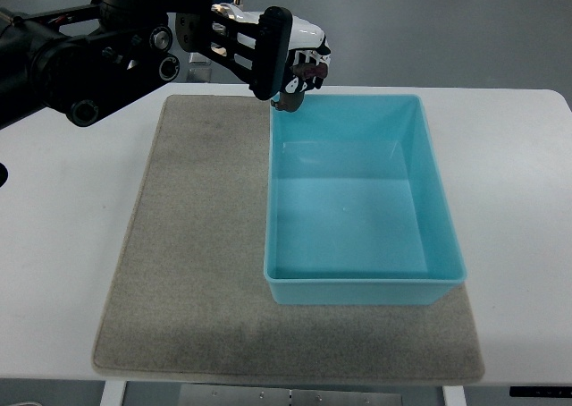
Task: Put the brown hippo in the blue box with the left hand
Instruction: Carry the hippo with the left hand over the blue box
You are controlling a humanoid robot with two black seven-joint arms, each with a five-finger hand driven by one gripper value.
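My left hand (pixel 299 66) reaches in from the upper left and hovers over the far left corner of the blue box (pixel 451 236). Its white and black fingers (pixel 308 41) are curled around a small brown object, the brown hippo (pixel 291 100), of which only a dark brown bit shows beneath the hand. The box stands open on the grey mat, its inside bare. The right arm does not show.
A grey mat (pixel 197 245) covers the middle of the white table (pixel 63 236). The box takes up the mat's right half. The black left forearm (pixel 80 57) crosses the upper left corner.
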